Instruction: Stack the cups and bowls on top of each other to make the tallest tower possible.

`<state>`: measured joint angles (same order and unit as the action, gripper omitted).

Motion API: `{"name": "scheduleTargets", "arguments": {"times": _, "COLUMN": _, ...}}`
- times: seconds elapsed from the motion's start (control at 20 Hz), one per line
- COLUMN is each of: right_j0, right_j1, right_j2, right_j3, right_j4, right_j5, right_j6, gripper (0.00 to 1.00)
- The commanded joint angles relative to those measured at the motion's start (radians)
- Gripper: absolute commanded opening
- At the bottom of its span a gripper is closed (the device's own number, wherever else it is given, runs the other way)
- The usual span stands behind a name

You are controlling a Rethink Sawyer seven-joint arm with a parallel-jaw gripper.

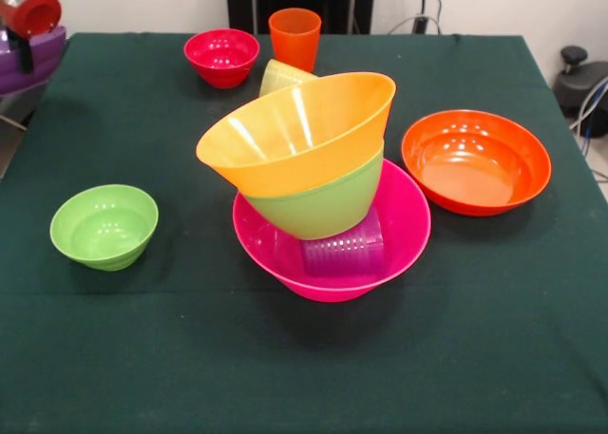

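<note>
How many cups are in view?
3: orange cup upright at the far edge; yellow cup behind the tower, mostly hidden; purple cup lying inside the pink bowl. Others may be hidden.

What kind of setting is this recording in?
Probably a lab or test room: a table with a dark green cloth set with bright plastic bowls, such as the pink bowl, plus cables at the right edge.

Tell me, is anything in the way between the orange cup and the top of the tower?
Yes. The yellow cup lies on its side right between the orange cup and the tower. Lifted high enough, the orange cup would pass over it. The top yellow-orange bowl tilts, but nothing sits inside it.
</note>
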<state>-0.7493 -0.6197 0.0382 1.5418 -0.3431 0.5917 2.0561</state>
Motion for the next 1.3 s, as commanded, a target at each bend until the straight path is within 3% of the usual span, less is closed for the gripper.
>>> {"name": "scheduleTargets", "arguments": {"times": 0.05, "right_j0": 0.018, "right_j1": -0.001, "right_j2": 0.098, "right_j3": 0.119, "right_j4": 0.039, "right_j5": 0.098, "right_j6": -0.040, "gripper": 0.00}}
{"name": "scheduleTargets", "arguments": {"times": 0.4, "right_j0": 0.089, "right_j1": 0.103, "right_j2": 0.069, "right_j3": 0.093, "right_j4": 0.036, "right_j5": -0.030, "right_j6": 0.072, "gripper": 0.00}}
{"name": "scheduleTargets", "arguments": {"times": 0.6, "right_j0": 0.132, "right_j1": 0.124, "right_j2": 0.056, "right_j3": 0.091, "right_j4": 0.060, "right_j5": -0.043, "right_j6": 0.127, "gripper": 0.00}}
{"name": "scheduleTargets", "arguments": {"times": 1.0, "right_j0": 0.206, "right_j1": 0.138, "right_j2": 0.009, "right_j3": 0.091, "right_j4": 0.107, "right_j5": -0.078, "right_j6": 0.197, "gripper": 0.00}}
{"name": "scheduleTargets", "arguments": {"times": 1.3, "right_j0": 0.247, "right_j1": 0.097, "right_j2": -0.024, "right_j3": 0.105, "right_j4": 0.142, "right_j5": -0.047, "right_j6": 0.197, "gripper": 0.00}}
